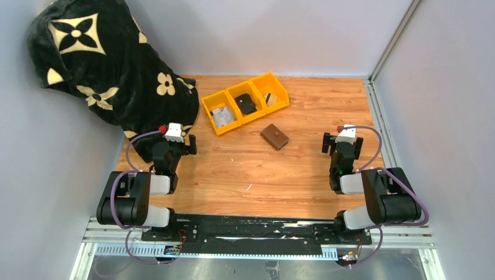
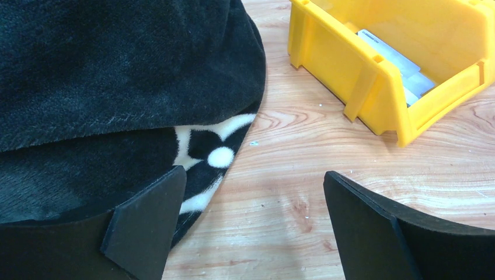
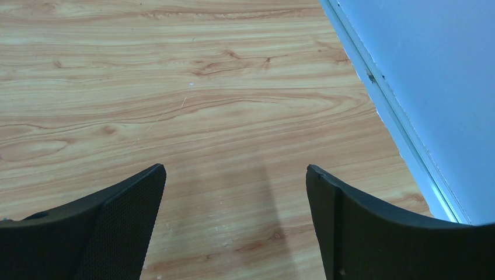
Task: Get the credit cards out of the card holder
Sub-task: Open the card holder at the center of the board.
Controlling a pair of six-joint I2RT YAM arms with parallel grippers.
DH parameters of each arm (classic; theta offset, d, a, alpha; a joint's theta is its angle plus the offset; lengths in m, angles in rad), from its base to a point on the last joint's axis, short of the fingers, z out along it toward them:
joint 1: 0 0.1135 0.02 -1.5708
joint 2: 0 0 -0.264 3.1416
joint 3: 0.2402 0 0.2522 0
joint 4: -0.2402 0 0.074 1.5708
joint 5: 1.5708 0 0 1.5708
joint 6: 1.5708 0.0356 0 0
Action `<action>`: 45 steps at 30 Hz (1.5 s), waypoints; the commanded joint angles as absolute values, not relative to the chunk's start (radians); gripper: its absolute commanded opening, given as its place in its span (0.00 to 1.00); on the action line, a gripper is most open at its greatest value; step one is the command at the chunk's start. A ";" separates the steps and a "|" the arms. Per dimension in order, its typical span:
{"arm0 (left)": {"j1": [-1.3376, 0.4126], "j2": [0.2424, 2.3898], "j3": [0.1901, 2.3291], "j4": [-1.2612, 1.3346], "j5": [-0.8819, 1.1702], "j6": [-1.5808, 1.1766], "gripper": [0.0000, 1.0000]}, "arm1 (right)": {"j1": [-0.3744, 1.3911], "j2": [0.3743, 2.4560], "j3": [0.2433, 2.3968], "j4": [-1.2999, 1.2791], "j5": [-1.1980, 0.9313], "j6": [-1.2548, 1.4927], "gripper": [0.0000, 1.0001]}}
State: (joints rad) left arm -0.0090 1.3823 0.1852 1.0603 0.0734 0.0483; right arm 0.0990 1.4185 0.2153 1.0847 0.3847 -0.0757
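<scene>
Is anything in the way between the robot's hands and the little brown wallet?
Nothing visible. The small brown leather card holder lies on the bare wooden table between the open left gripper and the open right gripper. The yellow three-compartment plastic tray sits beyond it, not in either path.

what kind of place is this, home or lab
Probably a robot lab test cell, not a home: the left arm and right arm are bolted to a rail, plain grey walls box in the wooden table, and a yellow tray and card holder lie out like props.
</scene>
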 commanded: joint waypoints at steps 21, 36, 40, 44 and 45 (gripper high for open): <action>-0.006 1.263 0.363 0.666 0.032 0.075 1.00 | 0.141 1.238 0.312 0.783 0.548 -0.061 0.94; -0.003 1.096 0.736 -0.092 0.175 0.098 1.00 | 0.103 1.255 0.760 0.141 -0.203 0.368 0.96; -0.003 1.109 0.847 -0.257 0.216 0.107 1.00 | 0.195 1.419 0.886 0.041 -0.315 0.299 0.96; -0.003 1.119 0.915 -0.383 0.291 0.123 1.00 | 0.271 1.555 0.965 0.010 -0.369 0.261 0.96; -0.003 1.118 0.930 -0.409 0.310 0.127 1.00 | 0.286 1.598 0.985 0.004 -0.379 0.246 0.96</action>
State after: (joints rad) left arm -0.0086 1.1122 0.8783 -0.2111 0.2165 0.1135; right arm 0.2253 1.4963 0.9157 0.1074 -0.2554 0.3016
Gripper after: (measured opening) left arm 0.997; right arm 0.961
